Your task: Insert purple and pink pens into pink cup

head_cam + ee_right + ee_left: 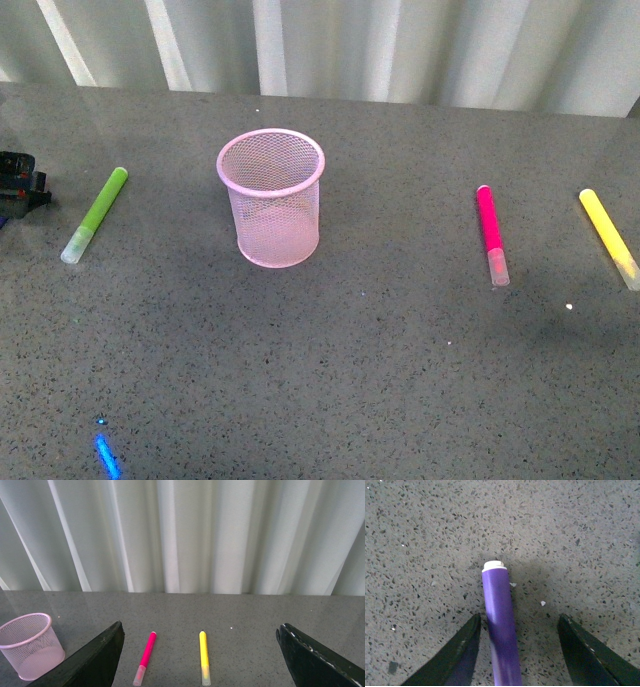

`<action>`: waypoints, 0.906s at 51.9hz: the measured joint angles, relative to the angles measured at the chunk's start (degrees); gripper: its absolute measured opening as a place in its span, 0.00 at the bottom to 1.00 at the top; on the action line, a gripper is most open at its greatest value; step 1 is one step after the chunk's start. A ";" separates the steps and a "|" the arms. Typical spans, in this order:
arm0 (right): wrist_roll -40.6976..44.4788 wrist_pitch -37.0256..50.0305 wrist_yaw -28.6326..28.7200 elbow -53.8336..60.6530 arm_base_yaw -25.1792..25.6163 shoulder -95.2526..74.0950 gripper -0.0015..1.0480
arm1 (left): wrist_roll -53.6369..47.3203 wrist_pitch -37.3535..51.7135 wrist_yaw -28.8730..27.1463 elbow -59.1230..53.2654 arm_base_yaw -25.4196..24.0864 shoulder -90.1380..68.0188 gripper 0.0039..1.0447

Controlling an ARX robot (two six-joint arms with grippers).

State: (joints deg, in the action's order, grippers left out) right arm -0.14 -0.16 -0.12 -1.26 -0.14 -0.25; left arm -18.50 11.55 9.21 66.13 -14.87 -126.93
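Note:
The pink cup (271, 197) stands upright and empty at mid-table; the right wrist view also shows the cup (30, 646). The purple pen (500, 626) lies flat on the table with its white end (494, 565) pointing away. My left gripper (520, 616) is open astride it, the pen close to one finger (457, 656) and untouched. The purple pen does not show in the front view. The pink pen (491, 235) lies flat to the right of the cup, pale cap toward me. My right gripper (200, 625) is open and empty, held above the table, with the pink pen (145, 656) ahead of it.
A lime green marker (95, 213) lies left of the cup. A yellow marker (608, 237) lies at the far right, beside the pink pen. A dark part of my left arm (22, 183) shows at the left edge. A ribbed white wall (330, 45) backs the table.

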 joint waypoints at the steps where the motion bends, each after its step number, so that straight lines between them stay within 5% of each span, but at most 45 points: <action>1: 0.00 0.00 0.00 0.00 0.00 0.00 0.93 | 0.33 -0.11 0.07 -0.07 0.00 0.07 0.52; 16: 0.00 0.00 0.00 0.00 0.00 0.00 0.93 | 4.98 -1.38 1.33 -2.25 0.09 2.19 0.14; 37: 0.00 0.00 0.00 0.00 0.00 0.00 0.93 | 15.54 5.99 2.01 -4.20 1.66 7.63 0.12; 47: 0.00 0.00 0.00 0.00 0.00 0.00 0.93 | 30.27 29.68 5.09 -12.26 10.45 19.69 0.12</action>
State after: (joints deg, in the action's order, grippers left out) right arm -0.14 -0.16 -0.12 -1.26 -0.14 -0.25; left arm 11.77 41.23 14.31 53.87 -4.43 -107.24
